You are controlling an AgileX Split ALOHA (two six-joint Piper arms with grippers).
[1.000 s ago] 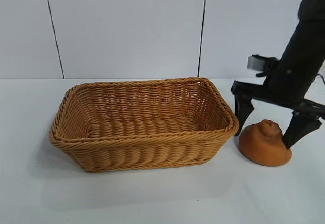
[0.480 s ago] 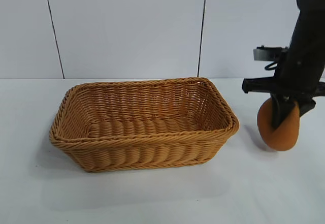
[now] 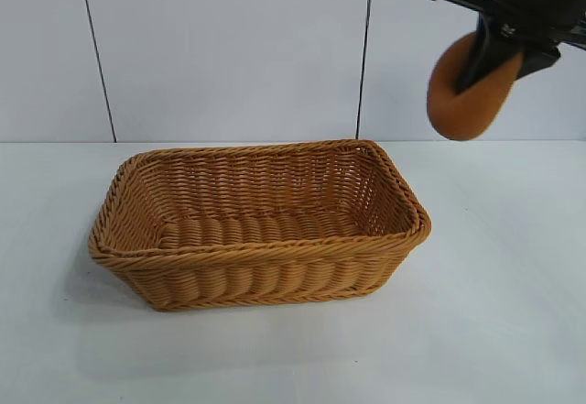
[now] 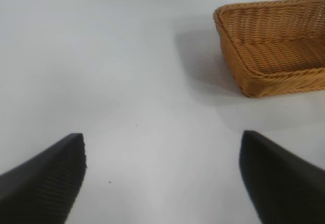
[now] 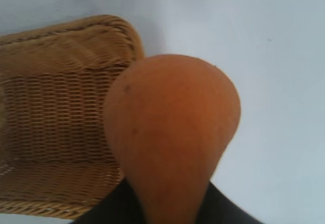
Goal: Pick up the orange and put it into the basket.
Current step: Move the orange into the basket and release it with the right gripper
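The brownish-orange orange (image 3: 461,92) hangs high in the air, up and to the right of the basket (image 3: 258,223), squeezed between the black fingers of my right gripper (image 3: 483,60), which is shut on it. In the right wrist view the orange (image 5: 172,132) fills the middle, with the basket (image 5: 56,117) lying below it to one side. The tan wicker basket stands on the white table with nothing inside. My left gripper (image 4: 162,178) is open over bare table, nothing between its fingers, and the basket (image 4: 274,51) lies farther off from it.
The white table (image 3: 494,331) runs around the basket on all sides. A pale panelled wall (image 3: 229,47) stands behind it. The left arm does not show in the exterior view.
My right gripper closed on the orange and lifted it from the table beside the basket's right end, high up and slightly left. The basket and the left gripper stayed still.
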